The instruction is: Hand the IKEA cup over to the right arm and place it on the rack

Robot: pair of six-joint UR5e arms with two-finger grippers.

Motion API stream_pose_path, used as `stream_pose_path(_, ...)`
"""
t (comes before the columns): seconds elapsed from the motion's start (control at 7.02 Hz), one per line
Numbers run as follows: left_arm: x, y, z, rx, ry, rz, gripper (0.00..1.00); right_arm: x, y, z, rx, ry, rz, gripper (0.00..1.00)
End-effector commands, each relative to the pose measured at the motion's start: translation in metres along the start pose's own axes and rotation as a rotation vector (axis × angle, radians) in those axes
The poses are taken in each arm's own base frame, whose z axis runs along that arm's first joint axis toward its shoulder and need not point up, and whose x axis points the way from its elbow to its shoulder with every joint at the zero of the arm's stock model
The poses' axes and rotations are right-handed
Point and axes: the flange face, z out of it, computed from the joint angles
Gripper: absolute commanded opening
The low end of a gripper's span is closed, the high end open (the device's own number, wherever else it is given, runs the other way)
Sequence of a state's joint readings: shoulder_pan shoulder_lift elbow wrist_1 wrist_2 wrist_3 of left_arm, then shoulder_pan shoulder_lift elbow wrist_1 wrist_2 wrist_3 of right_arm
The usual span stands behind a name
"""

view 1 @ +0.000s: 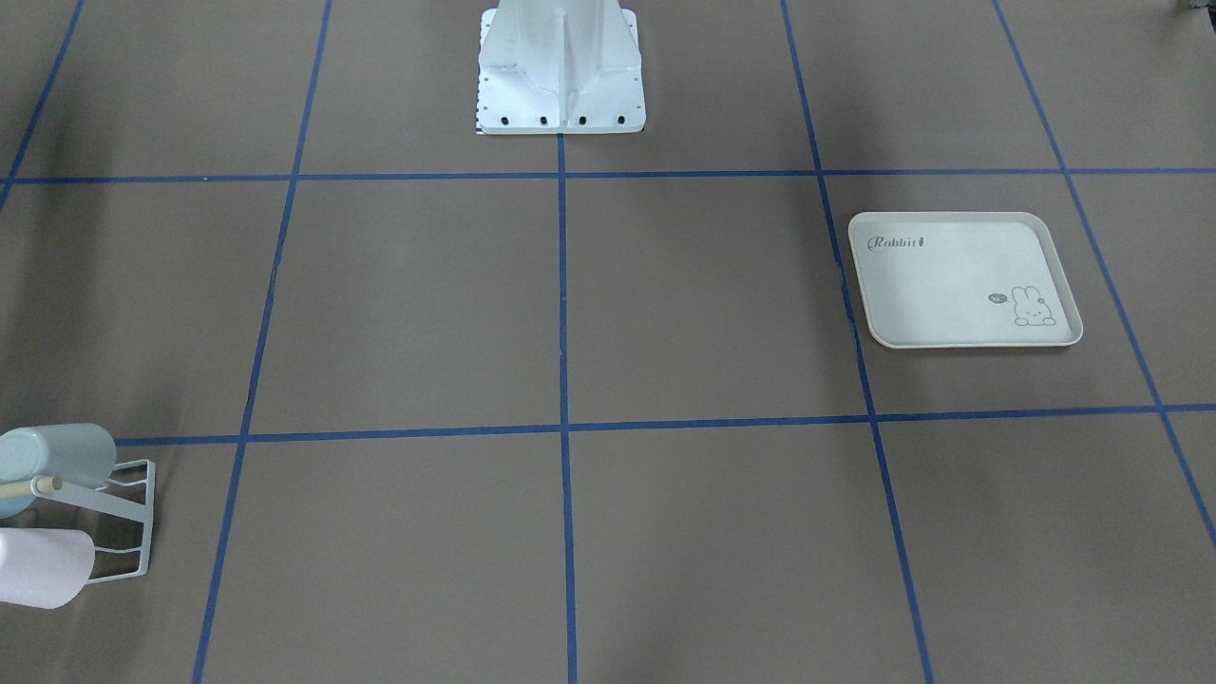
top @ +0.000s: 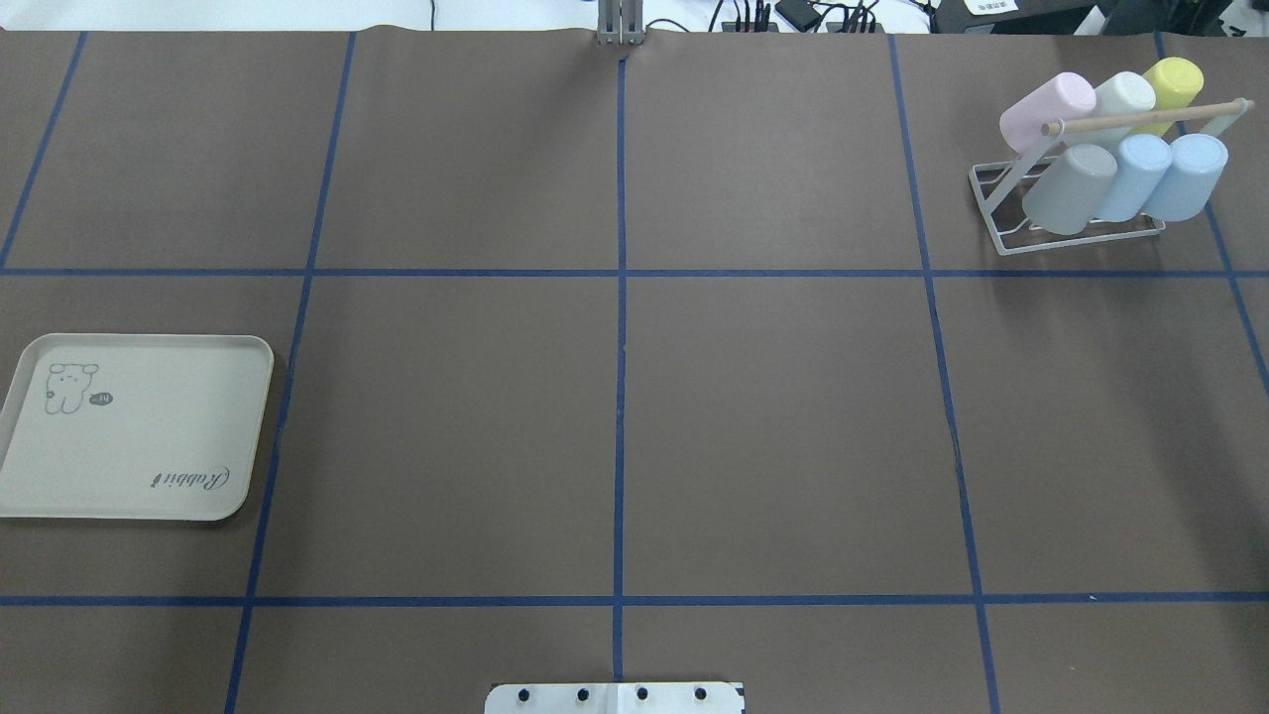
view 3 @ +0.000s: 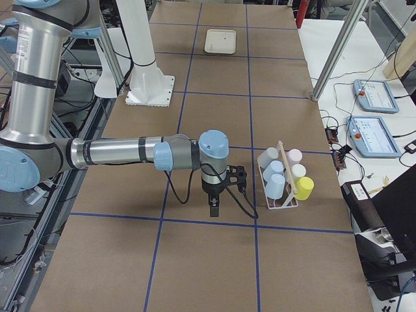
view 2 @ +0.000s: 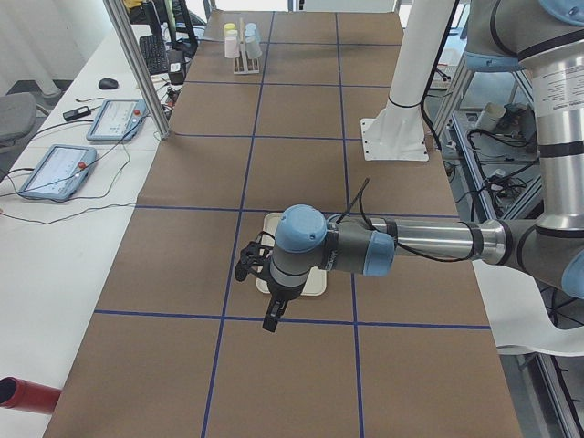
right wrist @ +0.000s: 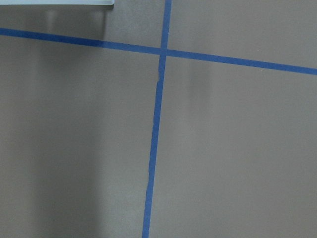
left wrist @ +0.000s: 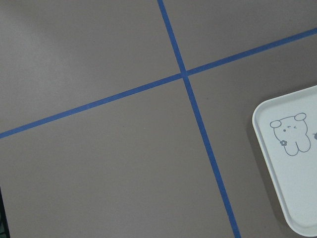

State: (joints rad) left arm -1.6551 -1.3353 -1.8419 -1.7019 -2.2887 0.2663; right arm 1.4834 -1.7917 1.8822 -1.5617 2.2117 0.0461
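The white wire rack (top: pixel 1200 108) stands at the table's far right corner, and several pastel IKEA cups hang on it, among them a pink one (top: pixel 1046 109) and a grey one (top: pixel 1069 188). The front-facing view cuts the rack (view 1: pixel 114 506) off at its left edge. My left gripper (view 2: pixel 272 321) hovers over bare table beside the tray, seen only in the left side view. My right gripper (view 3: pixel 214 209) hangs above the table beside the rack (view 3: pixel 279 203), seen only in the right side view. I cannot tell whether either is open or shut. Neither holds a cup.
A cream rabbit-print tray (top: pixel 139 426) lies on the robot's left side with nothing on it; its corner shows in the left wrist view (left wrist: pixel 297 198). The robot's white base (view 1: pixel 560 66) stands at the table's edge. Blue tape lines grid the brown table.
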Motion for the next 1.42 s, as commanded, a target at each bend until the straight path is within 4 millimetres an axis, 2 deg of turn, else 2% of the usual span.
stream_pose_path(0.0, -0.002, 0.004, 0.003, 0.007, -0.002, 0.007, 1.00, 0.000, 0.000, 0.000, 0.000, 0.000, 0.000, 1.00)
stream_pose_path(0.85, -0.002, 0.009, 0.004, 0.002, -0.001, -0.001, 1.00, -0.003, 0.000, 0.001, -0.002, -0.029, -0.001, 1.00)
stream_pose_path(1.28, -0.004, 0.010, 0.007, -0.003, -0.001, -0.004, 1.00, -0.013, -0.003, 0.005, -0.012, -0.098, -0.012, 1.00)
